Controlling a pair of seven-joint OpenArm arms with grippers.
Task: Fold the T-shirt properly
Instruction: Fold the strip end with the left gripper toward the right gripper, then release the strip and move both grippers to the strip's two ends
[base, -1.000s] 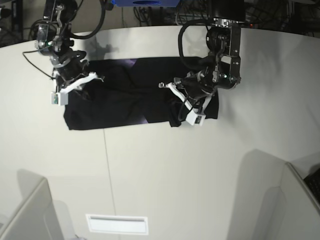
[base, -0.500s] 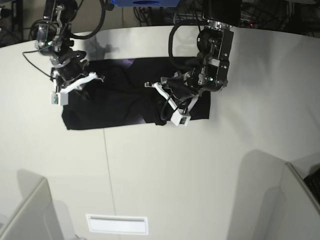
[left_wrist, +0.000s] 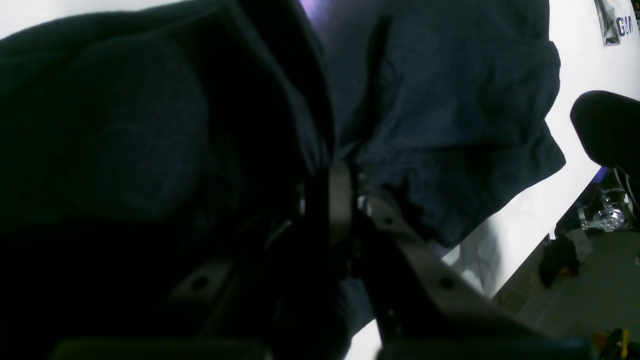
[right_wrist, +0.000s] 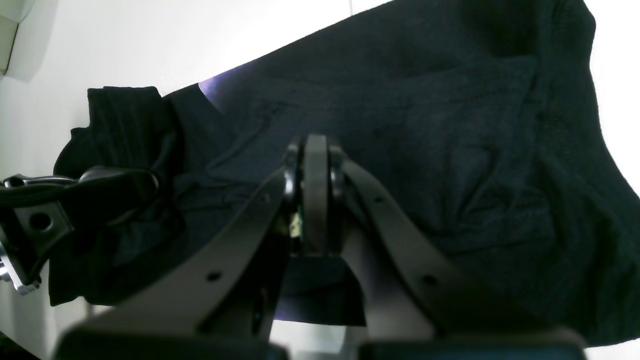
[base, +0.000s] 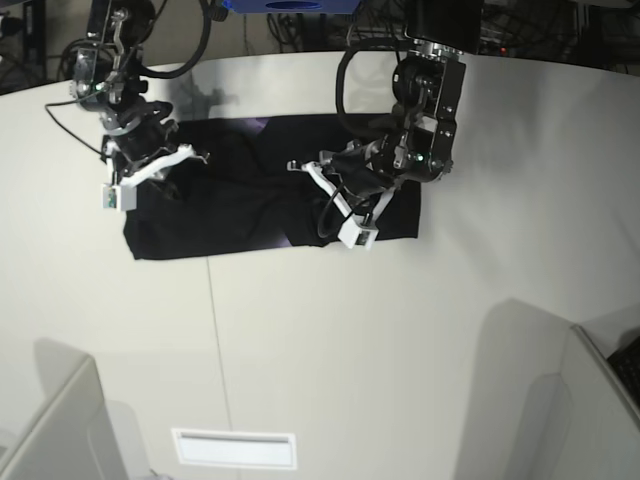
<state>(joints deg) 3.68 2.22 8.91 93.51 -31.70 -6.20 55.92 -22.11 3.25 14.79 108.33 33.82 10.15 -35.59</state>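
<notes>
The black T-shirt (base: 240, 205) lies as a wide band across the far part of the white table (base: 350, 340). My left gripper (base: 312, 190), on the right in the base view, is shut on a raised fold of the T-shirt (left_wrist: 450, 100). That cloth drapes over its fingers (left_wrist: 340, 190). My right gripper (base: 195, 157) is at the shirt's far left part. Its fingers (right_wrist: 315, 200) are pressed together just over the T-shirt (right_wrist: 450, 125), and no cloth shows between them. A small purple patch (right_wrist: 212, 90) peeks out at a fold.
The table's far edge runs just behind the shirt, with cables and dark gear beyond it. A white rectangular label (base: 235, 448) sits near the front edge. Grey panels (base: 60, 430) (base: 590, 400) stand at both front corners.
My left gripper has carried the fold a little way leftwards, still over the right part of the shirt, and the band's right end has barely shifted. The right gripper has stayed put.
</notes>
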